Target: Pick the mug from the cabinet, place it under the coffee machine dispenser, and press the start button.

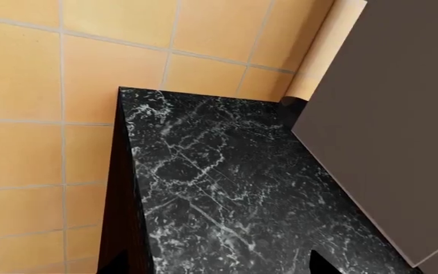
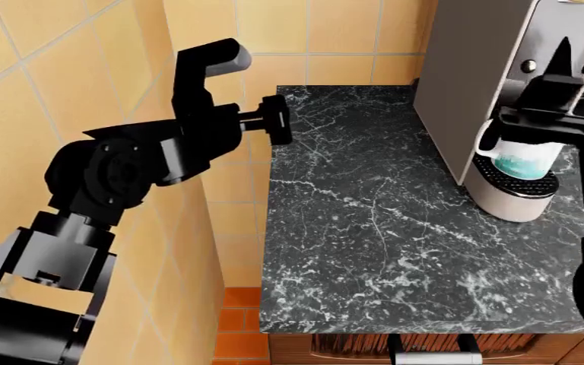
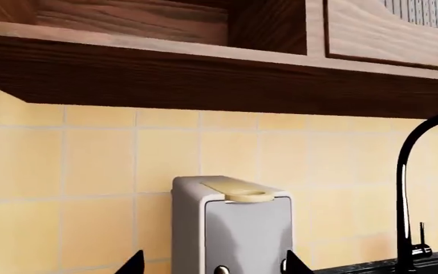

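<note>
The mug (image 2: 520, 158), white with a pale teal lower outside, stands upright on the black round drip tray (image 2: 531, 185) of the coffee machine (image 2: 474, 68), under the overhanging dispenser, at the far right of the black marble counter (image 2: 373, 228). My right gripper (image 2: 556, 72) is held up in front of the machine, its two dark fingertips pointing up against the machine's face, with a dark bracket hiding part of the mug in the head view; I cannot tell whether it is released or clenched. In the right wrist view the machine's grey front fills the middle between the two fingertips, so I judge the right arm is far nearer for the button press. My left gripper (image 2: 271, 122) hangs at the counter's far left edge, well apart from the mug; its state I cannot tell either.
</note>
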You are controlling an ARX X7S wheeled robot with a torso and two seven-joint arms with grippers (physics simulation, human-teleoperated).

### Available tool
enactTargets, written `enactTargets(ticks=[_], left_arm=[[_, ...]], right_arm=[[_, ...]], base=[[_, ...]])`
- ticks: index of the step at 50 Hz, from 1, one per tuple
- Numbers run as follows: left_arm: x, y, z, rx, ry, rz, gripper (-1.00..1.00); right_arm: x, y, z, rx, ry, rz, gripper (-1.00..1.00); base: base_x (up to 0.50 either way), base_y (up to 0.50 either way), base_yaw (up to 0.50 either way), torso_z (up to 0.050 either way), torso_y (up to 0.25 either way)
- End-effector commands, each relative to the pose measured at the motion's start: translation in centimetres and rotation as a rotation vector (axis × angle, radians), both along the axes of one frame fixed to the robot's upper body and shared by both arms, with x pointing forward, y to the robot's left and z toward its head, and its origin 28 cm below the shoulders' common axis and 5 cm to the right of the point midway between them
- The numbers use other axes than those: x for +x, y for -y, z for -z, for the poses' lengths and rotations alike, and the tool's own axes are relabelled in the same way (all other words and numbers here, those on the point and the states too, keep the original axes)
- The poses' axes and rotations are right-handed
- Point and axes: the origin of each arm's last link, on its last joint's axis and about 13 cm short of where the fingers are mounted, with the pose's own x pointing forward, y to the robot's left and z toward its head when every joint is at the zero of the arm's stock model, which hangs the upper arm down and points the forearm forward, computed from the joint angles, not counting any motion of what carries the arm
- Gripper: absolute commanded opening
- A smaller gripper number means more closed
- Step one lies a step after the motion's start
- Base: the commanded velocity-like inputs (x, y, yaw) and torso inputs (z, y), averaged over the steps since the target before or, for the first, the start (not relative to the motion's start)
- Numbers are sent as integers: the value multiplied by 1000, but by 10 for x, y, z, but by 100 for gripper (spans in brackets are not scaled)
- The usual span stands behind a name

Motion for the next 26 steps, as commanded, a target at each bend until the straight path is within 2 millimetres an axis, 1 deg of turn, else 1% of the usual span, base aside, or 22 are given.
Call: enactTargets(ticks=[1,14,21,26], left_arm=[[0,-1,-1,1,2,-2,100],[0,1,-2,2,5,0,100],[-1,1,-2,3,5,1,100],[-1,1,-2,4,5,1,100]], right_arm=[[-53,-6,13,-56,48,-19,100],[-72,-6,31,-46,24,-40,100],[-75,-5,38,-31,8,-40,100],[-74,-5,38,-26,6,-41,100]], base=[[0,0,0,0,0],[0,0,0,0,0],[0,0,0,0,0],[0,0,0,0,0]])
